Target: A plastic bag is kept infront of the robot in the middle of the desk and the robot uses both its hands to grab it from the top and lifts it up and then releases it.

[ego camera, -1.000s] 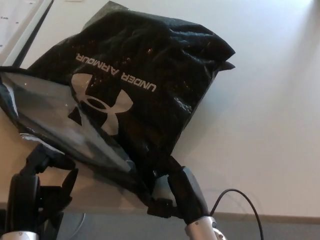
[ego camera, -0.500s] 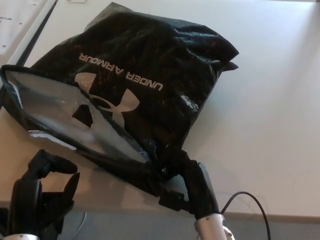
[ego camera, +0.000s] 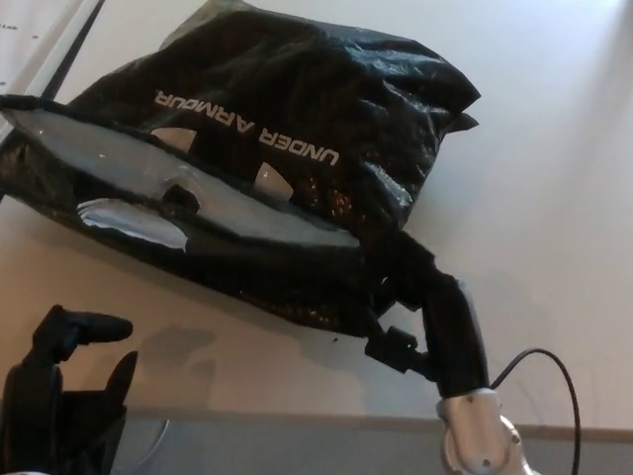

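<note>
Since the earlier frame, the open edge of the black Under Armour plastic bag (ego camera: 297, 168) had been raised off the desk (ego camera: 554, 247), gripped at its near corner by the right hand (ego camera: 410, 282). Below the bag, the left hand (ego camera: 69, 386) hung open, holding nothing. Lifting was judged underway one-handed; a left-hand grasp on the bag's top edge was called for next.

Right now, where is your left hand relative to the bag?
In the head view the left hand sits at bottom left, open and empty, below the black plastic bag and clear of it.
</note>
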Robot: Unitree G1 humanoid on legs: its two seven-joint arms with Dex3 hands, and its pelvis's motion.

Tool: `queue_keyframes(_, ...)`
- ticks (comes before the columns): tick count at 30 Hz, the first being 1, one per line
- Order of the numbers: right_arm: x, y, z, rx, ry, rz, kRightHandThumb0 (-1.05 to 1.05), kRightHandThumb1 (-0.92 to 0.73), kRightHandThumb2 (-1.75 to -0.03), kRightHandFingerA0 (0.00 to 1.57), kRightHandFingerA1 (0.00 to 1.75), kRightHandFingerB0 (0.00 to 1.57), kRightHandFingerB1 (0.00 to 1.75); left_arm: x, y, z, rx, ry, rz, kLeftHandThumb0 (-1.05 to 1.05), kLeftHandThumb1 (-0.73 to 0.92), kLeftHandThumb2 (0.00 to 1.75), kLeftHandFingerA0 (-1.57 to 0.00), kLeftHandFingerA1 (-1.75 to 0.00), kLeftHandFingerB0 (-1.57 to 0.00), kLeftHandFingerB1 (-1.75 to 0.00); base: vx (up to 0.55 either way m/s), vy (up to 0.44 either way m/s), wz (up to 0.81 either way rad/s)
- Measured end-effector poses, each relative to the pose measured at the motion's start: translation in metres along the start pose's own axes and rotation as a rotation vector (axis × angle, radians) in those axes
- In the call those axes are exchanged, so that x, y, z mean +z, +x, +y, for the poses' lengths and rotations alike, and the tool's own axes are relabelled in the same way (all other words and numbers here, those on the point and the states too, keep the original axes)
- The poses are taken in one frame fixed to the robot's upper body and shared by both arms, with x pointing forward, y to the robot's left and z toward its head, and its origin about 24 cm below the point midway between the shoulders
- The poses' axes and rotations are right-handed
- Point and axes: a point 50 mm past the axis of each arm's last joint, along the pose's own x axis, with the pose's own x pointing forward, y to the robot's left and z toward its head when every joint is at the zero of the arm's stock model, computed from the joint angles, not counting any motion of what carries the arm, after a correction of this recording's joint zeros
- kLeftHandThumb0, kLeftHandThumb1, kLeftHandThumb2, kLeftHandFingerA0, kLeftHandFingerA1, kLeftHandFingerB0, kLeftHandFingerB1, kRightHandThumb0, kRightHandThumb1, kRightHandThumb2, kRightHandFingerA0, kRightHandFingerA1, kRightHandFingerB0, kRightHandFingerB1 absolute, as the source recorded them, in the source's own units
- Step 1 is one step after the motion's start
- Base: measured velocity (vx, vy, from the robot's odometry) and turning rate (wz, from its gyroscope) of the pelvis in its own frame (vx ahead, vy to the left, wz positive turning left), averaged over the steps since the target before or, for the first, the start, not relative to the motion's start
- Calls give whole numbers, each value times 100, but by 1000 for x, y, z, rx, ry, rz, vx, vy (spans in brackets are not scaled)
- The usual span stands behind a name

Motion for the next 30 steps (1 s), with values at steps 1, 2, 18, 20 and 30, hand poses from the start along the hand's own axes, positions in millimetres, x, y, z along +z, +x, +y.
queue_keyframes(1,3,1,-6,-8,-1,-18,-36,-77,-59,71,175,45,174,-2,1,2,10,-1,2,-26,70,56,-35,-164,-21,-30,0,0,0)
queue_keyframes(2,5,0,-14,-17,-5,-34,-39,-77,-59,70,175,45,173,-4,2,4,24,-2,3,-24,71,50,-29,-151,-18,-25,0,0,0)
queue_keyframes(18,-30,-44,-75,-61,-101,161,-34,-76,-58,71,175,44,174,-7,9,41,209,81,-54,-38,47,71,-35,-66,0,0,0,0,0)
queue_keyframes(20,-35,-49,-81,-69,-114,190,-36,-75,-58,72,175,44,175,-6,10,46,222,96,-66,-39,46,71,-35,-63,0,0,0,0,0)
queue_keyframes(30,-47,-66,-104,-123,-151,252,-39,-77,-57,67,175,46,174,2,12,65,264,155,-144,-39,43,69,-43,-72,0,0,0,0,0)
